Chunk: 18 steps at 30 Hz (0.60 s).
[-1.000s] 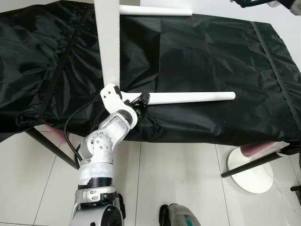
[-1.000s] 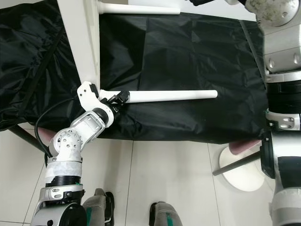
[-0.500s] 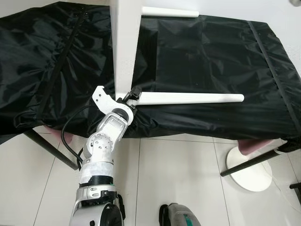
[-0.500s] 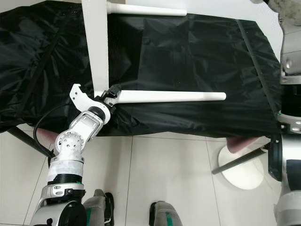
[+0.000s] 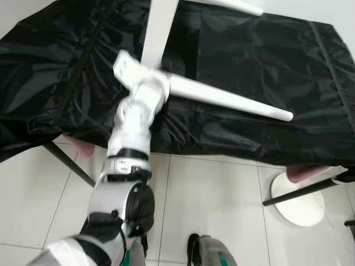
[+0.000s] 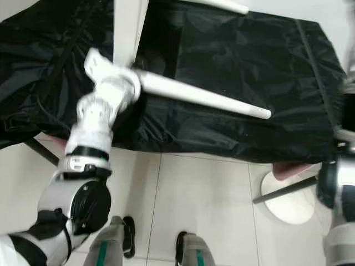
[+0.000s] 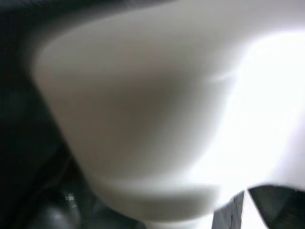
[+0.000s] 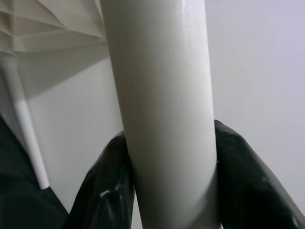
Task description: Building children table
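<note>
While right fingers (image 8: 114, 191) clamp one leg (image 8: 164, 109) (white) — black cloth (image 5: 249, 61) spreads wide.

A table draped in a crinkled black cloth (image 5: 249, 83) carries the work, the cloth hanging over the near edge in loose folds. A long white table leg (image 5: 227, 100) is held slanted over the cloth, its free round end near the front edge toward the right side. Another white leg (image 6: 222, 5) lies at the far edge. A flat white panel (image 5: 158, 33) stands up from the cloth left of centre. Dark metal table legs (image 5: 69, 163) reach down to a pale tiled floor (image 5: 216, 205), where a round white base (image 5: 302, 202) sits beneath the right front corner.
</note>
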Available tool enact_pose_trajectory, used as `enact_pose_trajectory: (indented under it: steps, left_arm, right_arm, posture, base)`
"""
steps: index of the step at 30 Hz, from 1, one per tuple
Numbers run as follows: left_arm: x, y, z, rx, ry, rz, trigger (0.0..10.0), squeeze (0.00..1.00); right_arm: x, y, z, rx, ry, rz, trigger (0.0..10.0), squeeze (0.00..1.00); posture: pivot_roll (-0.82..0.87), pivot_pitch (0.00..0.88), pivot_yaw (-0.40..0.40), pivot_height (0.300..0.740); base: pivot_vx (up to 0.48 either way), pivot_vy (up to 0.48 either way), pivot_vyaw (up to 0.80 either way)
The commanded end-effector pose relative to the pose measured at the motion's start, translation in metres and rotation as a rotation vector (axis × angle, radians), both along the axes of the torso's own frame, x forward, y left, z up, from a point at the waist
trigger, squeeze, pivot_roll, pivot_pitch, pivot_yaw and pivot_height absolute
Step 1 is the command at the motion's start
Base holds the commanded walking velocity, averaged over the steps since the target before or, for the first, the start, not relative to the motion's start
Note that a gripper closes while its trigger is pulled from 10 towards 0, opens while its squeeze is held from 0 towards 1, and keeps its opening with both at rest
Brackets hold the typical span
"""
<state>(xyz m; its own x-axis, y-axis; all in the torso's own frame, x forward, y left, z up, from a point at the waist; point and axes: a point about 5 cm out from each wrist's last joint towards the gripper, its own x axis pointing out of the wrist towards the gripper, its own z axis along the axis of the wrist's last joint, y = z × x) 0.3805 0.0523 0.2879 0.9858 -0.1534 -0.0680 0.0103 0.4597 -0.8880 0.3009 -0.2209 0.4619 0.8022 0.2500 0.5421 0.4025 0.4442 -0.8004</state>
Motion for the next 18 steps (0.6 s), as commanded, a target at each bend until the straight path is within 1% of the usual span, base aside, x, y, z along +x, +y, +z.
enact_pose_trajectory:
  steps: [1,2,5,6,7,8,9,12,13,14,15,16,17,18]
  left_arm:
    - [-0.025,-0.069,0.03,-0.062,-0.172,-0.266,0.0,0.0]
    - [-0.025,-0.069,0.03,-0.062,-0.172,-0.266,0.0,0.0]
    - [-0.023,-0.066,0.042,-0.058,-0.206,-0.259,0.0,0.0]
    - [-0.023,-0.066,0.042,-0.058,-0.206,-0.259,0.0,0.0]
    - [-0.023,-0.064,0.051,-0.043,-0.232,-0.255,0.0,0.0]
    - [-0.023,-0.064,0.051,-0.043,-0.232,-0.255,0.0,0.0]
    - [-0.022,-0.064,0.055,-0.032,-0.244,-0.253,0.0,0.0]
    - [-0.023,-0.066,0.077,0.017,-0.297,-0.246,0.0,0.0]
    - [-0.023,-0.066,0.077,0.017,-0.297,-0.246,0.0,0.0]
    - [-0.023,-0.065,0.082,0.025,-0.31,-0.242,0.0,0.0]
    - [-0.026,-0.064,0.091,0.041,-0.352,-0.234,0.0,0.0]
    - [-0.028,-0.064,0.095,0.05,-0.376,-0.231,0.0,0.0]
    - [-0.028,-0.064,0.095,0.05,-0.376,-0.231,0.0,0.0]
    - [-0.031,-0.064,0.101,0.061,-0.422,-0.224,0.0,0.0]
  right_arm:
    - [-0.003,0.019,0.005,0.033,-0.042,0.125,10.0,0.0]
    - [-0.003,0.019,0.005,0.033,-0.042,0.125,10.0,0.0]
    - [-0.002,0.018,0.005,0.043,-0.046,0.121,10.0,0.0]
    - [-0.002,0.018,0.005,0.043,-0.046,0.121,10.0,0.0]
    - [-0.002,0.017,0.004,0.057,-0.049,0.118,10.0,0.0]
    - [-0.002,0.017,0.004,0.057,-0.049,0.118,10.0,0.0]
    - [-0.001,0.016,0.004,0.065,-0.05,0.116,10.0,0.0]
    - [0.0,0.014,0.003,0.124,-0.08,0.117,10.0,0.0]
    - [0.0,0.014,0.003,0.124,-0.08,0.117,10.0,0.0]
    - [0.001,0.013,0.003,0.14,-0.09,0.12,10.0,0.0]
    - [0.0,0.011,0.003,0.172,-0.122,0.107,10.0,0.0]
    - [-0.001,0.01,0.004,0.187,-0.141,0.096,10.0,0.0]
    - [-0.001,0.01,0.004,0.187,-0.141,0.096,10.0,0.0]
    - [-0.003,0.008,0.005,0.198,-0.177,0.074,10.0,0.0]
  posture:
    - [-0.12,0.183,-0.006,0.74]
    - [-0.12,0.183,-0.006,0.74]
    - [-0.12,0.182,-0.006,0.74]
    - [-0.12,0.182,-0.006,0.74]
    - [-0.11,0.182,-0.009,0.74]
    - [-0.11,0.182,-0.009,0.74]
    - [-0.11,0.182,-0.009,0.74]
    - [-0.1,0.177,-0.01,0.74]
    - [-0.1,0.177,-0.01,0.74]
    - [-0.1,0.177,-0.01,0.74]
    - [-0.1,0.175,-0.01,0.74]
    - [-0.1,0.176,-0.01,0.74]
    - [-0.1,0.176,-0.01,0.74]
    - [-0.1,0.176,-0.011,0.74]
  base:
    - [0.0,0.0,0.0]
    - [0.0,0.0,0.0]
    - [0.0,0.0,0.0]
    - [0.0,0.0,0.0]
    - [0.0,0.0,0.0]
    - [0.0,0.0,0.0]
    - [0.0,0.0,0.0]
    - [0.0,0.0,0.0]
    - [0.0,0.0,0.0]
    - [0.0,0.0,0.0]
    - [0.0,0.0,0.0]
    - [0.0,0.0,0.0]
    - [0.0,0.0,0.0]
    - [0.0,0.0,0.0]
